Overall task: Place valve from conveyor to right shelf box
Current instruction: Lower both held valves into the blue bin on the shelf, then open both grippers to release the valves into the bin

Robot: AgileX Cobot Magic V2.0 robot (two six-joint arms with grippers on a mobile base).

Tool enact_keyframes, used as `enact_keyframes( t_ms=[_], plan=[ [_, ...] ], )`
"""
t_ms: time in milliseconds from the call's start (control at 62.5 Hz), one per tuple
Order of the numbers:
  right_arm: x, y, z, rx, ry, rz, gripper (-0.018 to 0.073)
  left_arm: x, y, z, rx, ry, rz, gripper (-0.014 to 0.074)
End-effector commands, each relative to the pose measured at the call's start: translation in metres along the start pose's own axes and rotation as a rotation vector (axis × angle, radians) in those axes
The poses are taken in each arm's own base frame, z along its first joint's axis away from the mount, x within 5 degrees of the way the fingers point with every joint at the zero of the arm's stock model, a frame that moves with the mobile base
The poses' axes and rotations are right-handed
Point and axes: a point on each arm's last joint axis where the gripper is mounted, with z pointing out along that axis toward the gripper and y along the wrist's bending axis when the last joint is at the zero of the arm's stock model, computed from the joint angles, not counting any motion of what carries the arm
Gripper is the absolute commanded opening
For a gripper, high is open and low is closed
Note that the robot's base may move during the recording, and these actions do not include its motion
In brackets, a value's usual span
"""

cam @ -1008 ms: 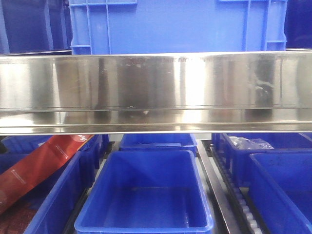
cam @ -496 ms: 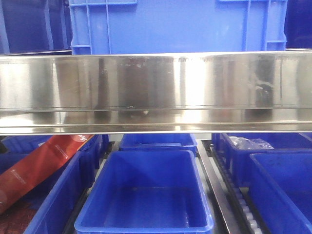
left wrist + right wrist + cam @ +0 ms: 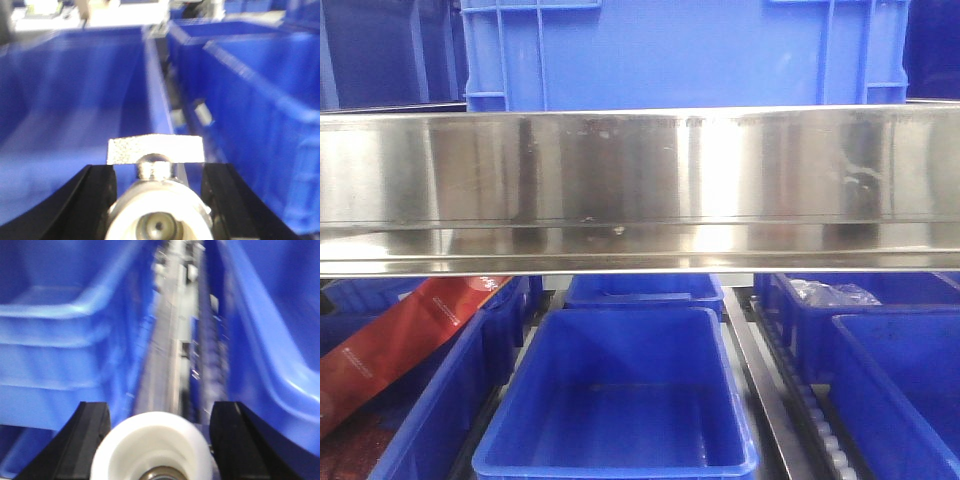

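Valve point(image 3: 157, 200) in left gripper point(image 3: 157, 172), bins point(image 3: 250, 100) beyond.

l grip point(image 3: 159, 170) clamped on valve point(image 3: 156, 150); r grip point(image 3: 160, 412) empty.

Glare streaks the steel rail point(image 3: 640, 190); wrist views blurred.

A wide steel shelf beam point(image 3: 640, 190) crosses the middle of the front view like a bar, and a blue crate point(image 3: 680, 50) stands on it. Below the beam, at lower centre, the middle bin point(image 3: 620, 465) is open at the top. A red packet point(image 3: 400, 345) lies tilted over the bin at lower left. In both wrist views blue bin walls point(image 3: 260, 340) stand near on each side of a narrow rail channel point(image 3: 175, 340). The valve point(image 3: 156, 150) fills the left gripper point(image 3: 157, 172); the right gripper point(image 3: 160, 412) is empty.
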Motion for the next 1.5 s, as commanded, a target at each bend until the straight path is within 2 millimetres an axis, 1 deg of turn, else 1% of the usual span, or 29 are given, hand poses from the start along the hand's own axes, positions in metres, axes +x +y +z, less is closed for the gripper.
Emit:
enact_keyframes(
  t_ms=[0, 80, 176, 256, 288, 336, 416, 480, 496, 544, 592, 656, 672, 736, 864, 960, 1056, 1216, 1280, 1360, 1424, 1488],
  plan=[
    [-0.026, 0.008, -0.016, -0.035, -0.174, -0.029, -0.0162, -0.021, -0.003, -0.008, 0.022, -0.097, 0.011, -0.0111],
    [-0.038, 0.012, -0.016, -0.056, -0.202, -0.039, -0.0162, -0.027, -0.007, -0.004, 0.064, -0.087, 0.003, -0.0111],
    [-0.053, 0.016, -0.012, -0.074, -0.237, -0.043, -0.0162, -0.036, -0.011, 0.008, 0.115, -0.067, -0.017, -0.0111],
    [-0.067, 0.019, -0.008, -0.084, -0.263, -0.045, -0.0162, -0.045, -0.017, 0.023, 0.157, -0.053, -0.017, -0.0111],
    [-0.074, 0.021, -0.002, -0.094, -0.267, -0.047, -0.0162, -0.051, -0.021, 0.033, 0.185, -0.045, -0.014, -0.0111],
    [-0.081, 0.024, 0.002, -0.105, -0.272, -0.049, -0.0162, -0.059, -0.026, 0.041, 0.213, -0.047, -0.009, -0.0111],
    [-0.094, 0.031, 0.012, -0.131, -0.276, -0.055, -0.0162, -0.071, -0.041, 0.06, 0.28, -0.045, 0.006, -0.0111],
    [-0.103, 0.037, 0.021, -0.151, -0.281, -0.058, -0.0162, -0.077, -0.057, 0.078, 0.337, -0.044, 0.023, -0.0111],
    [-0.105, 0.039, 0.027, -0.159, -0.28, -0.059, -0.0162, -0.081, -0.062, 0.082, 0.349, -0.056, 0.031, -0.0111],
    [-0.112, 0.044, 0.034, -0.171, -0.288, -0.061, -0.0162, -0.084, -0.075, 0.096, 0.382, -0.056, 0.045, -0.0111],
    [-0.117, 0.049, 0.046, -0.184, -0.289, -0.063, -0.0162, -0.087, -0.088, 0.109, 0.409, -0.063, 0.05, -0.0111],
    [-0.123, 0.056, 0.059, -0.201, -0.297, -0.065, -0.0162, -0.092, -0.103, 0.126, 0.443, -0.063, 0.023, -0.0111],
    [-0.126, 0.058, 0.063, -0.204, -0.301, -0.065, -0.0162, -0.091, -0.11, 0.134, 0.46, -0.048, 0.003, -0.0111],
    [-0.128, 0.064, 0.081, -0.213, -0.296, -0.066, -0.0162, -0.093, -0.123, 0.151, 0.492, -0.031, -0.039, -0.0111],
    [-0.129, 0.073, 0.113, -0.222, -0.29, -0.066, -0.0162, -0.089, -0.144, 0.188, 0.526, 0.014, -0.092, -0.0111],
    [-0.125, 0.075, 0.135, -0.216, -0.281, -0.065, -0.0162, -0.082, -0.154, 0.21, 0.532, 0.044, -0.11, -0.0111],
    [-0.118, 0.077, 0.152, -0.21, -0.268, -0.064, -0.0162, -0.072, -0.16, 0.225, 0.53, 0.073, -0.107, -0.0111],
    [-0.108, 0.078, 0.173, -0.205, -0.23, -0.066, -0.0162, -0.056, -0.166, 0.242, 0.526, 0.117, -0.107, -0.0111],
    [-0.104, 0.079, 0.179, -0.204, -0.217, -0.067, -0.0162, -0.05, -0.168, 0.248, 0.526, 0.134, -0.107, -0.0111],
    [-0.101, 0.079, 0.183, -0.203, -0.203, -0.068, -0.016, -0.048, -0.169, 0.25, 0.525, 0.141, -0.107, -0.0111],
    [-0.098, 0.079, 0.187, -0.202, -0.188, -0.07, -0.0106, -0.048, -0.169, 0.25, 0.525, 0.138, -0.107, -0.0111],
    [-0.096, 0.079, 0.19, -0.202, -0.178, -0.07, -0.0011, -0.049, -0.169, 0.25, 0.522, 0.132, -0.109, -0.011]
  ],
)
